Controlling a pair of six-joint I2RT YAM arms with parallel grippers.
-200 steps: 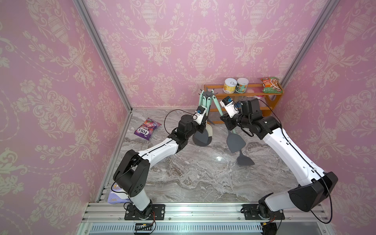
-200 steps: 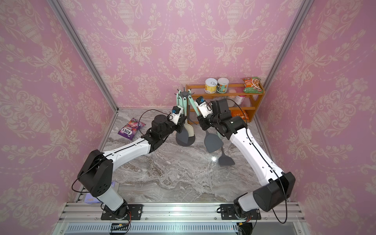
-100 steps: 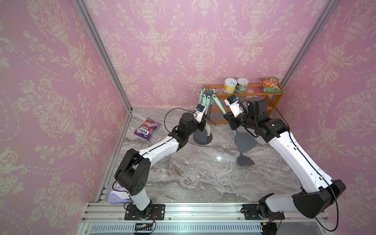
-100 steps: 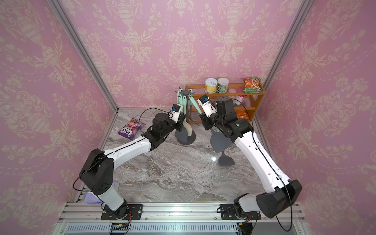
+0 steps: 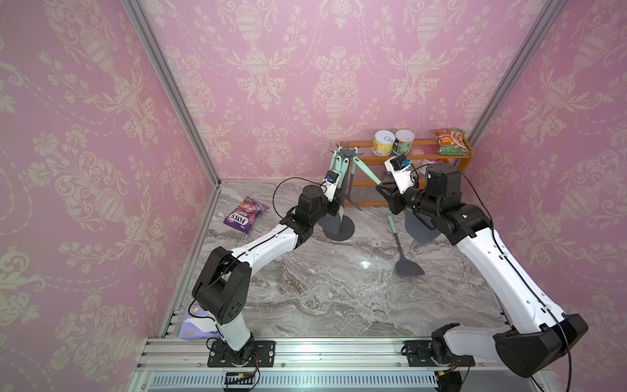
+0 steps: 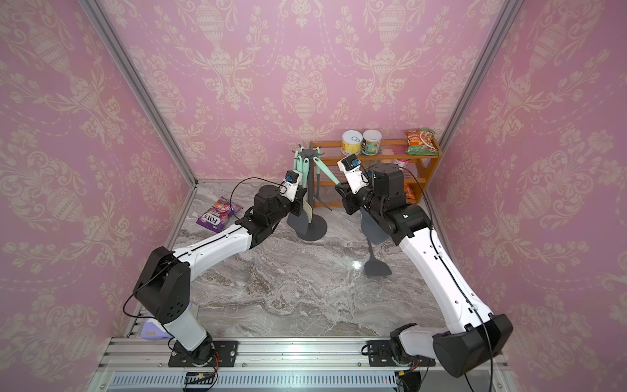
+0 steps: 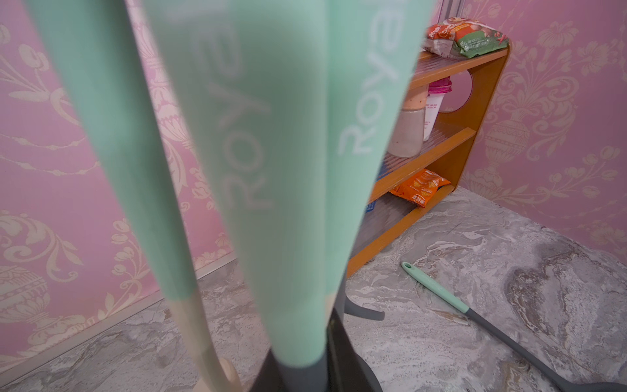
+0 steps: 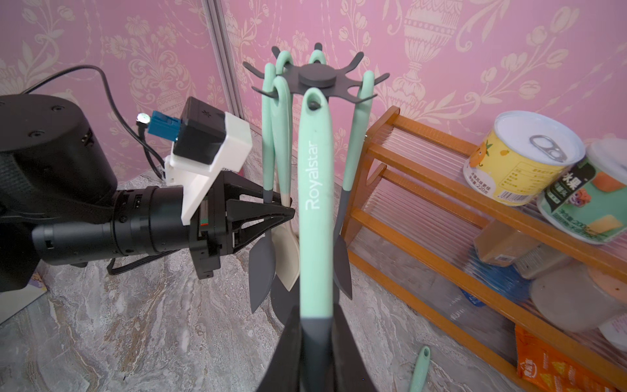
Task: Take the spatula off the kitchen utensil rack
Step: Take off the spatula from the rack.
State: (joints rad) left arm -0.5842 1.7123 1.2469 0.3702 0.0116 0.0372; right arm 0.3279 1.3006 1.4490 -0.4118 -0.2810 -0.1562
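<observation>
Unhook step, by my read. Left gripper is clenched, with its tips at the pole of the kitchen utensil rack, in among the hanging handles. Can't tell whether the pole is actually pinched because the front handle hides it. If it is, use that as a brace so the stand can't tip or slide.

Spatula hangs by its loop on the near hook, not yet off. In both top views its handle is swung out to the right of the pole. Right gripper grasps it low on the mint handle, where the grey neck starts.

How I'd run it:
- Lift along the handle until the loop clears the hook's upturned tip, then draw away right and nearer.
- Don't pull sideways first, or the hook will likely catch and drag the stand.
- Mind the neighbouring handles. They hang close and could swing or come off.

Surface: grey marble-look tabletop, glossy, so things probably slide.
- Near left, by the arm mount: lilac packet.
- Far left: purple candy bag.
- Right of centre: grey turner lying flat, apart from the rack base.
- Far right corner: orange wooden shelf, with two tins and a green snack bag on top.

Room: pink damask walls on three sides, aluminium corner posts.
</observation>
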